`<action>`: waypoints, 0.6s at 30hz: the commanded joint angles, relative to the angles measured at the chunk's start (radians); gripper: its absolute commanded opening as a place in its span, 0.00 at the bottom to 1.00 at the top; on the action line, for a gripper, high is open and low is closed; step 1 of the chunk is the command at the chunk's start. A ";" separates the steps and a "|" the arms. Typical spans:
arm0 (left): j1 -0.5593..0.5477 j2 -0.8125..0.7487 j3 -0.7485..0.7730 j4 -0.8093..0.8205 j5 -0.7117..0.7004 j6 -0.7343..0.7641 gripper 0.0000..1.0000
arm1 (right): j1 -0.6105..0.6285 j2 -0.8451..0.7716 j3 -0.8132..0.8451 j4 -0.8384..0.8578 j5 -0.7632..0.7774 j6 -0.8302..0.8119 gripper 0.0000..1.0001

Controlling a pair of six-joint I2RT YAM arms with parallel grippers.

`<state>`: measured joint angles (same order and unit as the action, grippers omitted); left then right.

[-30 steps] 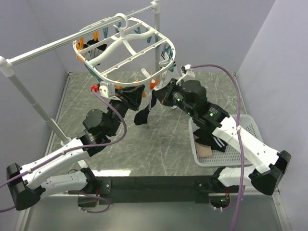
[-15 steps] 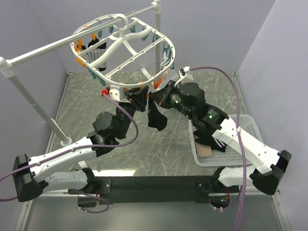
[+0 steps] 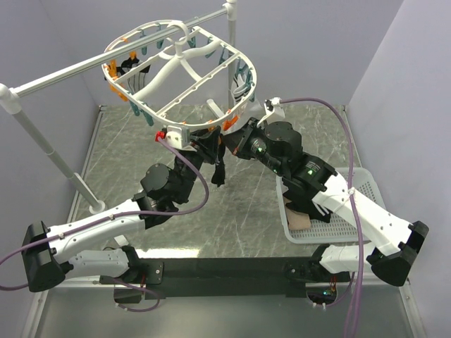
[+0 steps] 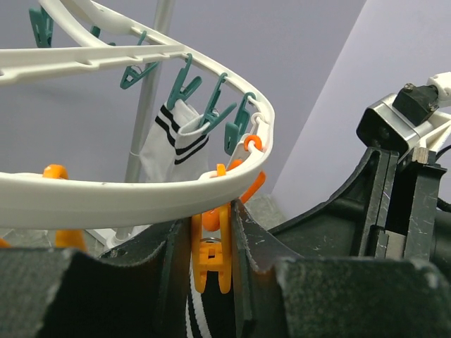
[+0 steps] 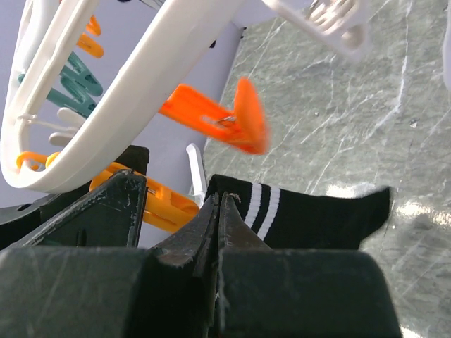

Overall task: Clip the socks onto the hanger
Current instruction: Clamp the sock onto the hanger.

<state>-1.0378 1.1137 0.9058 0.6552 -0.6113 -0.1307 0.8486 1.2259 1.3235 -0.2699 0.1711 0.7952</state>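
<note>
Likely light, limp, best held at cuff: black striped fabric sock (image 5: 310, 218), clamped in right gripper (image 5: 217, 201); left gripper (image 4: 208, 239) squeezing orange plastic clip (image 4: 211, 271) on white plastic hanger (image 4: 106, 201).

Lavender walls (image 3: 405, 56) enclose a grey marbled tabletop (image 3: 243, 215).

The grey-green marbled tabletop (image 3: 246, 218) carries a white lattice-sided basket (image 3: 368, 179) against its right edge, toward the near right corner; a pinkish-beige sock (image 3: 299, 222) and a black sock with white stripes (image 3: 318, 208) lie inside it. A white rail post (image 3: 79, 186) meets the tabletop at the left edge, and another post (image 3: 229, 81) rises at the far edge. A black mounting bar (image 3: 232, 269) runs along the near edge.
</note>
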 commanded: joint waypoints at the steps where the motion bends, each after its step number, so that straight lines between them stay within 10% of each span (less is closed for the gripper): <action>1: -0.031 0.011 0.030 0.014 0.022 0.032 0.17 | 0.009 -0.003 0.052 0.021 0.027 0.002 0.00; 18: -0.068 0.047 0.027 0.066 -0.025 0.115 0.17 | 0.018 0.011 0.088 0.011 0.030 0.012 0.00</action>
<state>-1.0771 1.1393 0.9073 0.7105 -0.6525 -0.0540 0.8551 1.2366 1.3582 -0.2783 0.1856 0.7956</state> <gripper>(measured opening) 0.293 0.009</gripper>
